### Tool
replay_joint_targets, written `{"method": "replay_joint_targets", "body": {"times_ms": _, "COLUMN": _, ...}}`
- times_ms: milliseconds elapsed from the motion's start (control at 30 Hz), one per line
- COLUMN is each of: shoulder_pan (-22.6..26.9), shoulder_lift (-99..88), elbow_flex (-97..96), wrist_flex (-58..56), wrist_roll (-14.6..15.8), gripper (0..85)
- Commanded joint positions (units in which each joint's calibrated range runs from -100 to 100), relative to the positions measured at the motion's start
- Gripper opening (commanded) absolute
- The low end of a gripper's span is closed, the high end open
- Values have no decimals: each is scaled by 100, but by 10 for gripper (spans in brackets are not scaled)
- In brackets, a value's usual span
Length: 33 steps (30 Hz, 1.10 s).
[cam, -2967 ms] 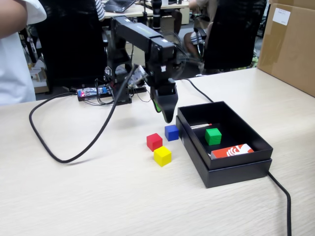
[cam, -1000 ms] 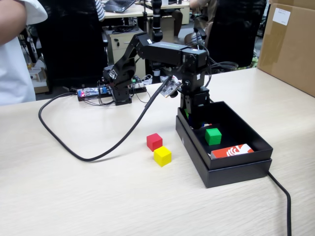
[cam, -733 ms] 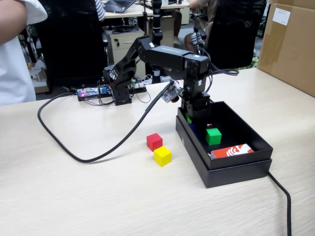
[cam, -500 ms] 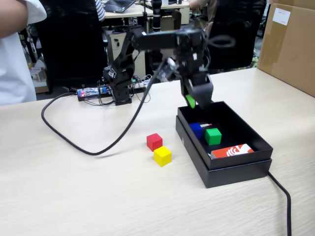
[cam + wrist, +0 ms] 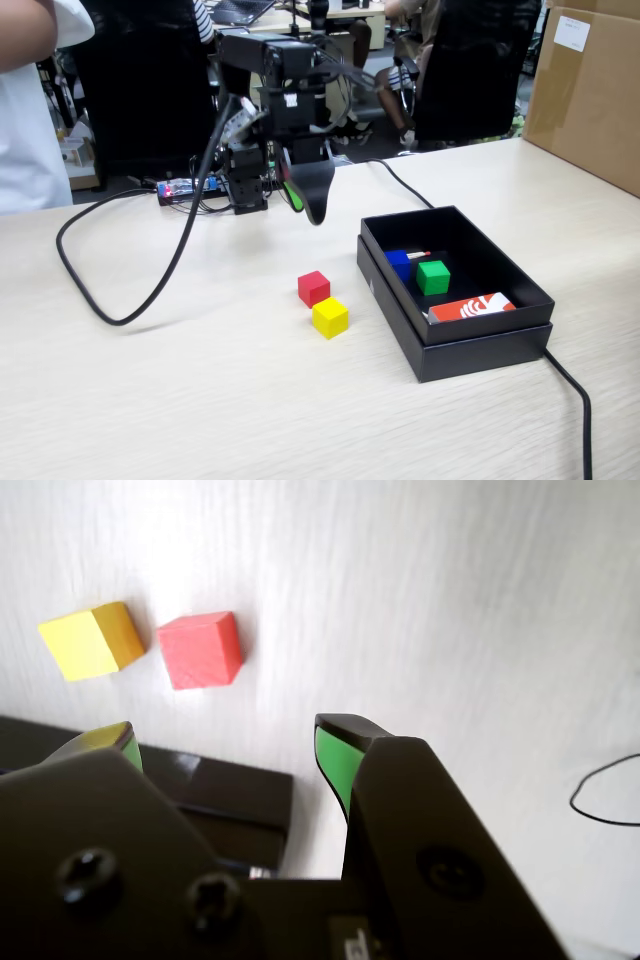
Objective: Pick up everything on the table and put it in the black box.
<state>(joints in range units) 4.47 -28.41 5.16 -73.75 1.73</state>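
In the fixed view the gripper [image 5: 312, 205] hangs empty above the table [image 5: 200, 390], red cube [image 5: 313, 288] near yellow cube [image 5: 330, 317] beside the box [image 5: 500, 335] holding blue cube [image 5: 399, 264] and green cube [image 5: 433, 277], while the wrist view shows jaws wide apart over the table, red and yellow ahead.

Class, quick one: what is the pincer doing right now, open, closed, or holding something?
Pincer: open and empty, its green-padded tips apart above the table, with the red cube and yellow cube lying free beyond them.

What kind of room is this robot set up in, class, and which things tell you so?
Probably a shared office or lab: dark office chairs and another desk behind the table, a person in white standing by, and a big brown carton at the side.
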Motion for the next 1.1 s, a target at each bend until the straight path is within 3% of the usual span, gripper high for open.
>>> {"method": "replay_joint_targets", "body": {"times_ms": 0, "shoulder_pan": -44, "shoulder_lift": 644, "elbow_flex": 336, "wrist_flex": 114, "wrist_roll": -15, "gripper": 371}}
{"method": "replay_joint_targets", "body": {"times_ms": 500, "shoulder_pan": -59, "shoulder_lift": 2709, "elbow_flex": 980, "wrist_flex": 269, "wrist_roll": 88, "gripper": 371}}
{"method": "replay_joint_targets", "body": {"times_ms": 1067, "shoulder_pan": -93, "shoulder_lift": 1126, "elbow_flex": 545, "wrist_flex": 261, "wrist_roll": 68, "gripper": 372}}
